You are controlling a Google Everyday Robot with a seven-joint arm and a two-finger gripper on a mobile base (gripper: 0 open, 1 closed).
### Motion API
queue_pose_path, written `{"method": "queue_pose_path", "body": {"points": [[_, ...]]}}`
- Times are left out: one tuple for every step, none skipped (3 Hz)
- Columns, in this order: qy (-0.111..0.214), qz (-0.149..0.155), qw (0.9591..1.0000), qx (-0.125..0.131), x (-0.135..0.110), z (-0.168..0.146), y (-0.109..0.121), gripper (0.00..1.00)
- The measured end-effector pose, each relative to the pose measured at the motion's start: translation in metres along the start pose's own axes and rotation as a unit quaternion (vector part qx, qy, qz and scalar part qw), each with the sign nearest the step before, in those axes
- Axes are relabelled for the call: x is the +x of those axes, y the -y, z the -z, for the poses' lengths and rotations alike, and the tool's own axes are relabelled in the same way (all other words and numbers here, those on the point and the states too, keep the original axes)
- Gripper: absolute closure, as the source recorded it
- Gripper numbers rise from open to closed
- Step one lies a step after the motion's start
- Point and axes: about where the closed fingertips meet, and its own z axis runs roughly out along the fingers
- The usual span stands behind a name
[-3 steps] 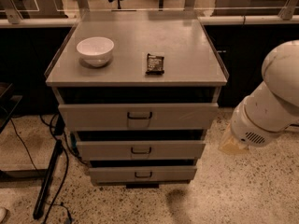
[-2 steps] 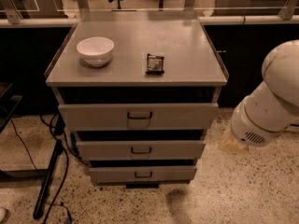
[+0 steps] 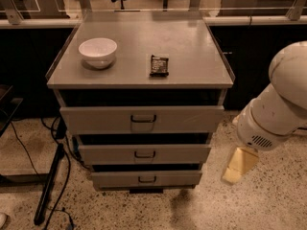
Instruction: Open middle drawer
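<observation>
The grey cabinet (image 3: 139, 42) has three drawer fronts stacked below its top. The middle drawer (image 3: 110, 154) is a grey flat front of medium height with a small dark loop handle (image 3: 144, 154) at its centre. It looks pushed in, with a dark gap above it. The tallest top drawer (image 3: 96, 120) is above it and the smallest bottom drawer (image 3: 115, 179) is below it. My gripper is in view, open. It shows below my white arm (image 3: 276, 110), at the right of the cabinet and level with the drawers, not touching them.
A white bowl (image 3: 98, 52) and a small dark packet (image 3: 159, 65) sit on the cabinet top. A dark stand leg and cables (image 3: 50, 181) lie on the speckled floor at the left. My tan gripper fingers are just above the floor under my arm.
</observation>
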Motion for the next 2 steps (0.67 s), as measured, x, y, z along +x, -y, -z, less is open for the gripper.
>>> {"method": "queue_pose_path", "body": {"points": [[0.0,0.0,1.0,0.0,0.0,0.0,0.0,0.0],[0.026,-0.002,0.9997,-0.007,-0.001,-0.024,-0.004,0.0]]}}
